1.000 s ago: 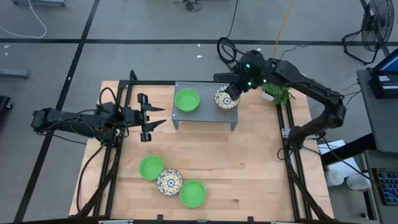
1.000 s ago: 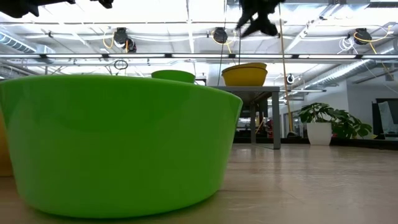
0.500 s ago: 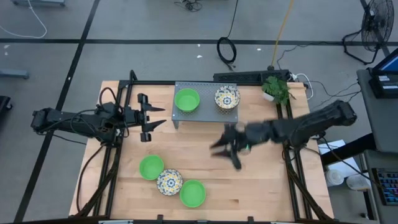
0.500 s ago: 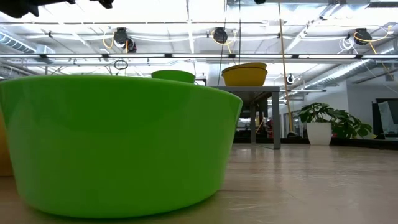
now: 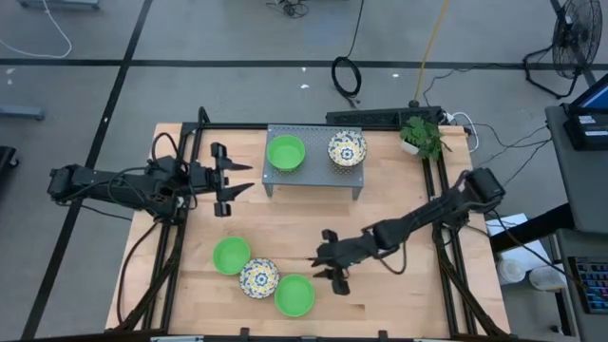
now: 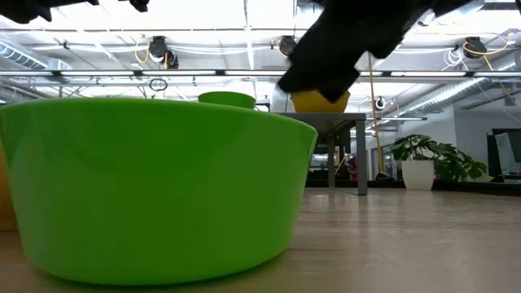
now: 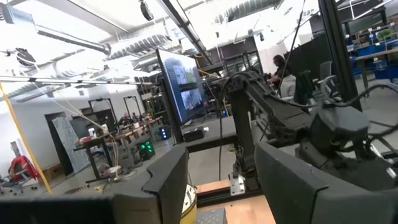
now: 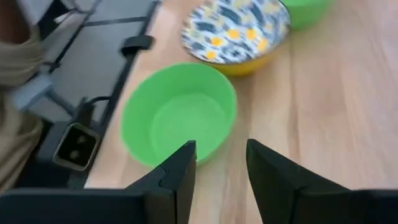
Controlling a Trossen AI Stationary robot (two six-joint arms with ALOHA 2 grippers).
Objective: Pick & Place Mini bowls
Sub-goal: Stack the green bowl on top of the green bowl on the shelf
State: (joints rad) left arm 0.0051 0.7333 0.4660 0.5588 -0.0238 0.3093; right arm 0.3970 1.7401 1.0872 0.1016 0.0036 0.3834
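Two mini bowls, one green (image 5: 286, 152) and one floral (image 5: 347, 149), rest on their bases on the grey stand (image 5: 313, 180) at the far side. Three more sit on the table near the front edge: green (image 5: 231, 255), floral (image 5: 258, 277) and green (image 5: 294, 295). My right gripper (image 5: 325, 264) is open and empty, just right of that last green bowl (image 8: 180, 115), its fingers pointing at it. My left gripper (image 5: 233, 179) is open and empty, left of the stand.
A small potted plant (image 5: 423, 138) stands at the table's far right corner. Black frame rails (image 5: 176, 256) run along the table's left and right sides. Bare wood (image 5: 399, 304) lies at the near right. The low view is filled by the near green bowl (image 6: 155, 187).
My right gripper has left the floral bowl on the stand and swung toward the table's near edge and left, coming down beside the nearest green bowl. The floral bowl stays on the stand.
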